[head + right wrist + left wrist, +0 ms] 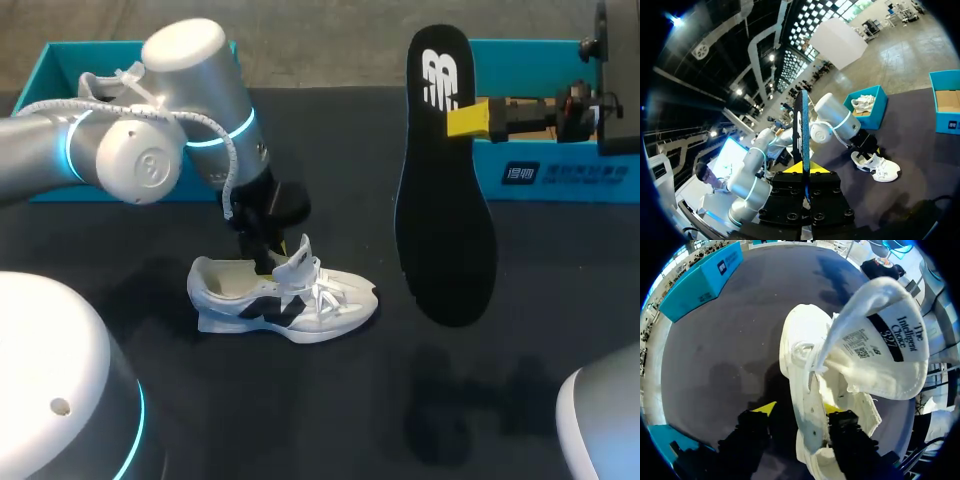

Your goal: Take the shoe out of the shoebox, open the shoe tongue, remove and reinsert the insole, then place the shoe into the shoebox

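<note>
Right pincer [804, 172] clamps the flat black insole [445, 200], a white logo at its heel. Left pincer [799, 409], fingers apart, straddles the white shoe's [300, 305] side; the padded tongue [885, 340] carries a printed label.

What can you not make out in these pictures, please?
- Head view: the left arm hides part of the left box and the shoe hides the tips of the left claw.
- Left wrist view: the raised tongue covers part of the shoe beyond it.
- Right wrist view: the insole stands edge-on in the right claw, so its faces barely show; the shoe is too small for detail.
</note>
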`<state>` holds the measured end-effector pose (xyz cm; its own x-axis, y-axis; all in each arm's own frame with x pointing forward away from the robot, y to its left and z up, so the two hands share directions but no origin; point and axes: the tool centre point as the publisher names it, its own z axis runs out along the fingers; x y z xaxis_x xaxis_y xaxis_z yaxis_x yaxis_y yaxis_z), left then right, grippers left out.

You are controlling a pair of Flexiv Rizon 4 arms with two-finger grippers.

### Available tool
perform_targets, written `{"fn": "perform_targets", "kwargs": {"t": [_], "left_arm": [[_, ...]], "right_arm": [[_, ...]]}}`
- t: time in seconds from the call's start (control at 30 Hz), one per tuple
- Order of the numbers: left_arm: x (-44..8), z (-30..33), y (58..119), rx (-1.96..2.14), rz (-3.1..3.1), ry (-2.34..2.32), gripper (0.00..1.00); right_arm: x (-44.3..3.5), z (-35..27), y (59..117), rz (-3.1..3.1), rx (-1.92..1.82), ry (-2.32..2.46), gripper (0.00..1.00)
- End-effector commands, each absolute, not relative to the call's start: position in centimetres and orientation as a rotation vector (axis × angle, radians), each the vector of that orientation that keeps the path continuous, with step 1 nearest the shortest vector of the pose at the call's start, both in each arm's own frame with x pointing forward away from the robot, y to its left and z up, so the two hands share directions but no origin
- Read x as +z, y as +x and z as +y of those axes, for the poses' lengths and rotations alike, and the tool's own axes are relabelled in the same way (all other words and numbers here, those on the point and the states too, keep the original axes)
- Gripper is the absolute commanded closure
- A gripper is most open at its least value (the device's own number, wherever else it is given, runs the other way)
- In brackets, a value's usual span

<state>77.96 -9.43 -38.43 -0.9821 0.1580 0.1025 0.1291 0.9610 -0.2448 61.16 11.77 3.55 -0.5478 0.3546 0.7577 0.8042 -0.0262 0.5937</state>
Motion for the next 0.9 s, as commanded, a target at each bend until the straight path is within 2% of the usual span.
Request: {"fn": "perform_targets", "kwargs": {"t": [0.03, 0.07, 0.1, 0.4, 0.63, 0.9], "left_arm": [[-39.0, -9.0, 77.6, 0.384, -2.99, -0.209, 0.75], [-39.1, -8.9, 77.6, 0.384, -2.99, -0.206, 0.81], [-39.2, -8.9, 77.6, 0.384, -2.988, -0.203, 1.0], [-37.3, -9.1, 77.6, 0.4, -2.992, -0.395, 1.0], [-33.2, -9.1, 78.3, 0.348, -2.723, -0.735, 1.0], [-31.3, -10.4, 80.1, 0.216, -2.402, -1.072, 1.0]], "right_arm": [[3.7, 12.1, 61.6, -1.877, -1.589, -1.211, 1.0], [3.7, 12.1, 61.6, -1.877, -1.589, -1.211, 1.0], [3.7, 12.1, 61.6, -1.877, -1.589, -1.211, 1.0], [3.7, 12.1, 61.6, -1.877, -1.589, -1.211, 1.0], [3.7, 12.1, 61.6, -1.877, -1.589, -1.211, 1.0], [3.7, 12.1, 61.6, -1.877, -1.589, -1.211, 1.0]]}}
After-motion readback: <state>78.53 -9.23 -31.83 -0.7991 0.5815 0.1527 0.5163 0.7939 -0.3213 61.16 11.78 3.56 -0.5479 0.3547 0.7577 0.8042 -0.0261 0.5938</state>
